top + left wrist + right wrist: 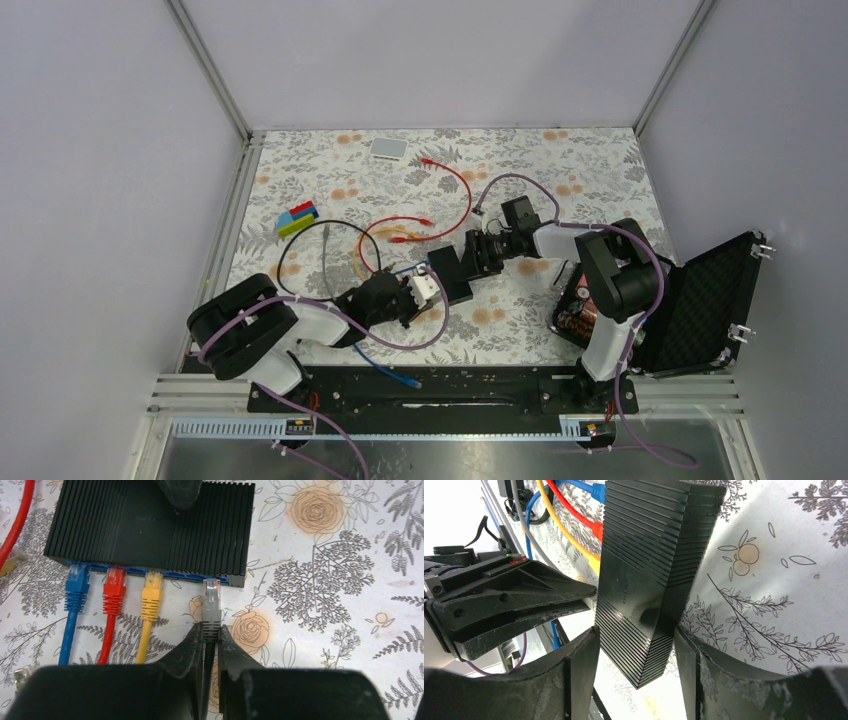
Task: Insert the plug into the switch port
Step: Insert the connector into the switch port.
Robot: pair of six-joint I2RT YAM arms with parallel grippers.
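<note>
Left wrist: ribbed black switch (pixel 150 525), clear-tipped grey plug (pixel 211 602) at blue edge (pixel 185 575)

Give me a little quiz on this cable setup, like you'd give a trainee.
1. How many cables are already plugged into the black switch?
2. What colour is the plug pinched in the left hand? A) blue B) grey C) yellow
3. True or false: that plug is fully seated in the switch.

Key:
1. Three: the blue cable, red cable and yellow cable.
2. B.
3. False; its clear tip shows whole, just in front of the blue-edged side.
</note>
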